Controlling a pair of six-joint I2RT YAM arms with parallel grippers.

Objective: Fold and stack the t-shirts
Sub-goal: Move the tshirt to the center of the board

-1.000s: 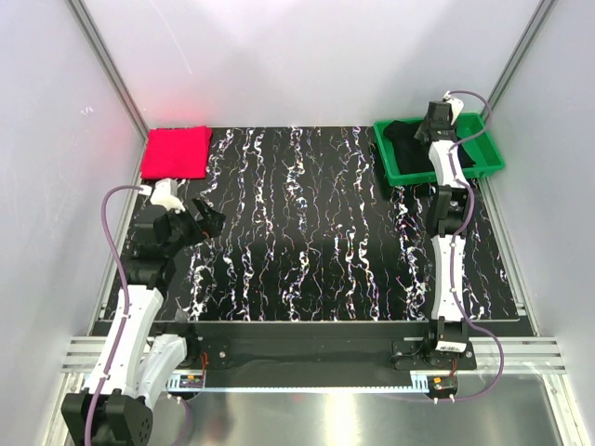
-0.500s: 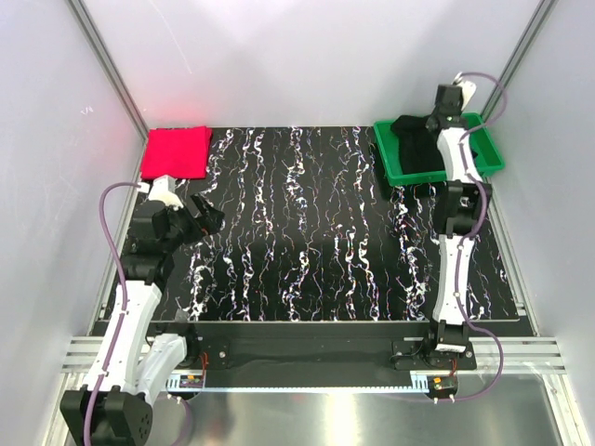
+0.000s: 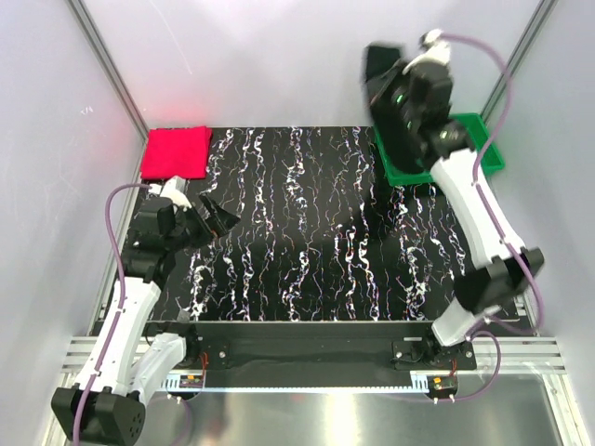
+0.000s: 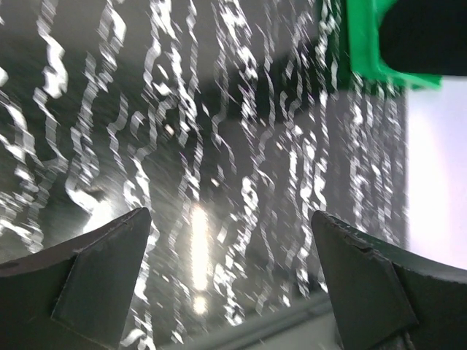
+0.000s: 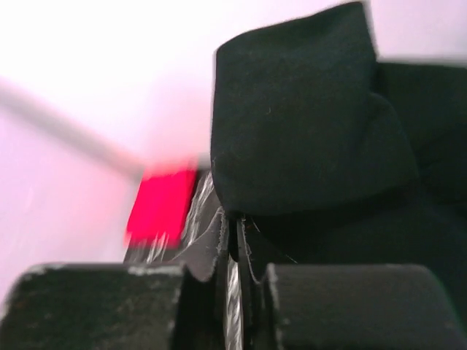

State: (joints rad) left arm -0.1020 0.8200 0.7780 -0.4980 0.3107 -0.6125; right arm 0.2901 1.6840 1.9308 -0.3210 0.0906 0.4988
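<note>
Black t-shirt (image 5: 306, 131) is light, floppy cloth and hangs bunched from the right gripper (image 5: 232, 284), which is pinched tight on a fold above the green tray (image 3: 490, 158) at the worktop's far right corner. I'd take it by the shoulders. The tray rim might snag it. Red t-shirt (image 3: 177, 151) lies folded in the far left corner. Left gripper (image 3: 216, 216) is spread wide and empty.

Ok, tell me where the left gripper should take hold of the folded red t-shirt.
Probably the near edge, approached from the near side. The red t-shirt lies flat, folded into a rectangle in the far left corner, with walls at its far and left sides; only its near and right edges are free. The open left gripper is nearest that edge.
</note>
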